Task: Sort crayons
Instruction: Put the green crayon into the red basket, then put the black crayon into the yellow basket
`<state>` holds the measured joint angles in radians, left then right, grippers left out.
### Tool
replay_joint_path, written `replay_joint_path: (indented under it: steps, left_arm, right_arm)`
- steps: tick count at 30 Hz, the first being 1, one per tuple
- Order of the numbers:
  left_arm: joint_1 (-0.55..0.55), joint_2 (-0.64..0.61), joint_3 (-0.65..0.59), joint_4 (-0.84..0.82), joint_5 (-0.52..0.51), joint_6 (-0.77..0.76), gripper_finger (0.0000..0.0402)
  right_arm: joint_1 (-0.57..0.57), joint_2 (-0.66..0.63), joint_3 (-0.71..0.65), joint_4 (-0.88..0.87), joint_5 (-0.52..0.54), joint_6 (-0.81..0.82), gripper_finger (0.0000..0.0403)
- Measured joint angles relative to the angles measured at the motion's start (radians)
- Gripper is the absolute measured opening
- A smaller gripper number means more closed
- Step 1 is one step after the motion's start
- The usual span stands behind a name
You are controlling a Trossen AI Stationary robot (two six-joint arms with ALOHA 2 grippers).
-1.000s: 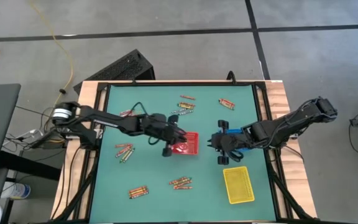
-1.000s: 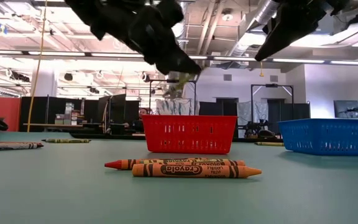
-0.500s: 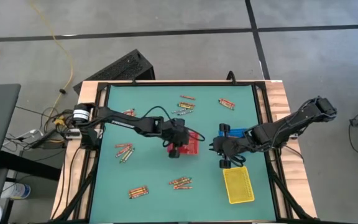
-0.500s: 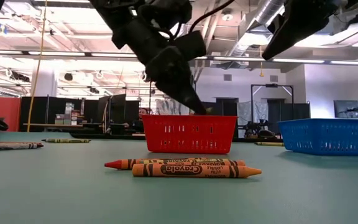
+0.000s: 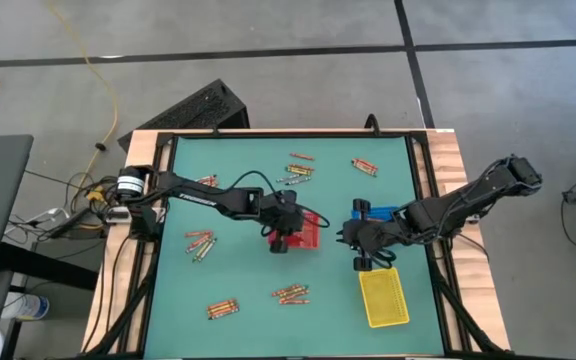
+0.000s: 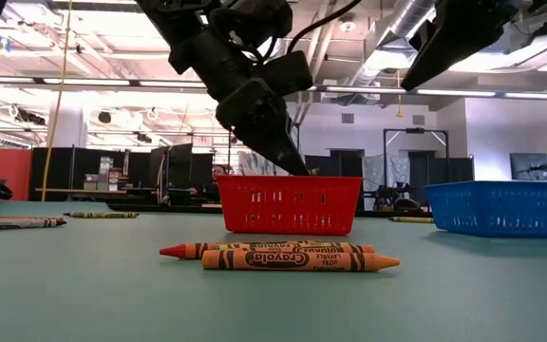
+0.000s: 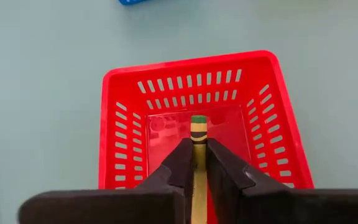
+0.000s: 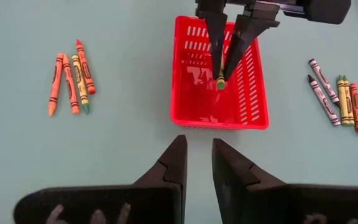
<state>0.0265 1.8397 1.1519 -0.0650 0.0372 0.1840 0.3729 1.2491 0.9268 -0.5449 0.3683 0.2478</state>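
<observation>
My left gripper is shut on a yellow-green crayon and hangs over the red tray, its fingertips at the tray's rim in the low view. The crayon's green end points down into the tray. My right gripper is open and empty, to the right of the red tray, beside the blue tray. Loose crayons lie flat on the green table in several clusters. My left gripper pinches the crayon's paper-wrapped shaft between its two fingers. The crayon lies along the fingers, and its green end sticks out past the fingertips. The fingers slant down into the red tray from the table's left. Whether the end touches the tray's floor does not show.
A yellow tray lies at the near right. More crayon clusters lie at the near left, far right and far left. Two crayons lie close in front of the low camera.
My left gripper has gone down, bringing the crayon from above the red tray to lower over the tray, with its end inside. For the last half second it has kept still.
</observation>
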Motion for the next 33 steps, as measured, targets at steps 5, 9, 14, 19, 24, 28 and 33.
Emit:
replay_joint_path:
  steps: [5,9,14,19,24,28,33]
  left_arm:
    - [0.000,0.000,0.000,0.002,-0.007,0.009,0.0091]
    - [0.000,0.000,0.050,-0.087,-0.058,0.017,0.0134]
    - [0.000,-0.002,0.163,-0.329,-0.163,0.016,0.0152]
    - [0.000,-0.003,0.228,-0.531,-0.248,-0.027,0.0153]
    - [-0.002,-0.023,0.177,-0.712,-0.351,-0.125,0.0153]
    - [-0.022,-0.146,0.068,-0.657,-0.442,-0.168,0.0153]
    - [-0.042,-0.377,-0.132,-0.531,-0.462,-0.214,0.0153]
  right_arm:
    - [0.000,0.000,0.000,0.000,0.000,0.000,0.0067]
    - [0.000,0.000,0.000,0.000,0.000,0.000,0.0067]
    - [-0.011,0.000,0.000,0.000,0.003,-0.001,0.0067]
    - [-0.026,0.000,0.000,-0.001,0.005,-0.009,0.0067]
    - [-0.035,0.000,0.000,-0.001,0.005,-0.010,0.0067]
    - [-0.035,0.000,0.000,-0.004,0.005,-0.043,0.0067]
    - [-0.035,0.000,0.001,-0.009,0.025,-0.049,0.0067]
